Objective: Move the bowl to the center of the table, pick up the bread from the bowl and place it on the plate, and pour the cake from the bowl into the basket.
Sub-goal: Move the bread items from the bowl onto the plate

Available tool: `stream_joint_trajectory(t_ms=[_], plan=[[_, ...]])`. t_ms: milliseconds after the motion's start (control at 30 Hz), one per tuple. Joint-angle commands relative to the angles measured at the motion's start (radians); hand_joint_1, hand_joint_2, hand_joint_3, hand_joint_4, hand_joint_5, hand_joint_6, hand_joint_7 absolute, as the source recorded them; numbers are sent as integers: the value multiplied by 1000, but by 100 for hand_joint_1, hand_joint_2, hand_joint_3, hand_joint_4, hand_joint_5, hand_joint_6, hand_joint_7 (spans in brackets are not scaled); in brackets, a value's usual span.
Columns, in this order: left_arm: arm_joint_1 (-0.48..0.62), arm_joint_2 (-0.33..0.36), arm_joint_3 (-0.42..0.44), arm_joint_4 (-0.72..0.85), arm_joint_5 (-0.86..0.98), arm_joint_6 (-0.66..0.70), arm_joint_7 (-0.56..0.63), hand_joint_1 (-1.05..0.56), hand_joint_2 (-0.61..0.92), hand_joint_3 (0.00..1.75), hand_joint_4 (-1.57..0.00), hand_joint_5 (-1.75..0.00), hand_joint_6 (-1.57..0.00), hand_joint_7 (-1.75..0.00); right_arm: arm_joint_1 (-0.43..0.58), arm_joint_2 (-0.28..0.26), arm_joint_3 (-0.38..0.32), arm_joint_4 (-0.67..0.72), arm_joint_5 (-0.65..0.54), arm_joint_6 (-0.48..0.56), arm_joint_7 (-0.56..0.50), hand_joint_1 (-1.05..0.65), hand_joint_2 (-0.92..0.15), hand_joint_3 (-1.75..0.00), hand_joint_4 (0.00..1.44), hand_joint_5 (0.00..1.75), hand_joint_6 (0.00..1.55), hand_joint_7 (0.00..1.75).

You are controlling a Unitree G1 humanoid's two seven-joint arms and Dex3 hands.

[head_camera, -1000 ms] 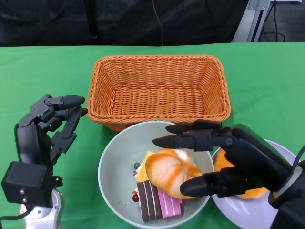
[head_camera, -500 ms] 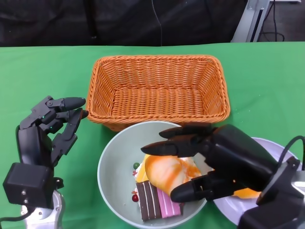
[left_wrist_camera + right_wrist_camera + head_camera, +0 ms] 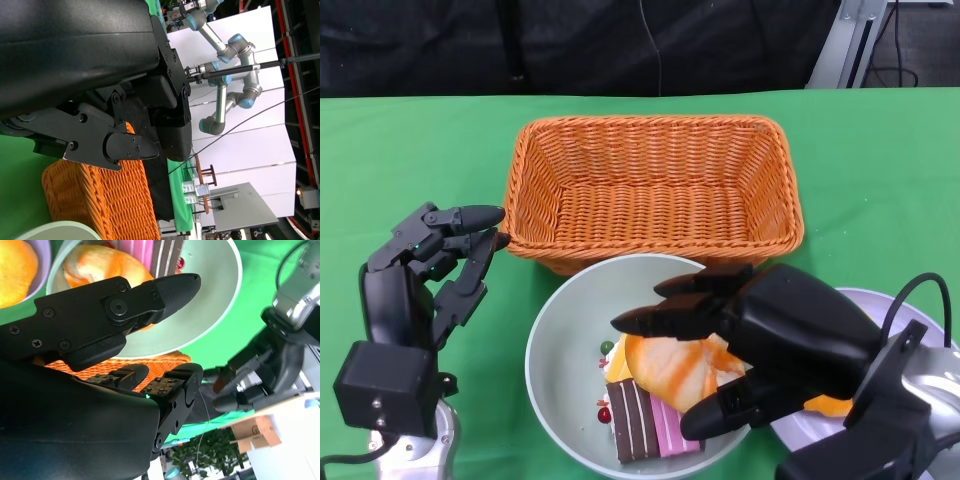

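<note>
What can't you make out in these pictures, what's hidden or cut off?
- Whether the right hand touches the round orange-glazed bread: head view, its fingers cover the contact.
- What the orange item on the lavender plate is: head view, the right hand covers most of it.
- The near rim of the pale green bowl: head view, cut by the bottom edge.
- The left hand in its wrist view: too close to read.

On the worktop (image 3: 880, 170) the basket (image 3: 650, 190) sits behind the bowl (image 3: 565, 345), which holds bread (image 3: 670, 365) and cake (image 3: 650, 425), plate (image 3: 920, 310) to its right, left hand (image 3: 430, 265) left.
</note>
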Motion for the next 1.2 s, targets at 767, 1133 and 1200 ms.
stream_joint_trajectory(t_ms=[767, 1133, 1200], plan=[[15, -7, -2, -29, -17, -5, 2, -14, 92, 31, -88, -74, -93, -66, -32, -28, 75, 76, -229, -77, -164, -93, -92, -6, 56, 2, 52, 1], [19, -4, -2, -28, -5, -13, 16, -15, 92, 30, -89, -73, -93, -66, -78, -37, 115, 217, -340, -138, -337, -89, -92, -2, 58, 2, 52, 1], [21, -4, -2, -33, -2, -9, 18, -15, 92, 29, -89, -73, -93, -66, -85, -40, 121, 230, -353, -141, -348, -89, -92, -3, 58, 2, 52, 1]])
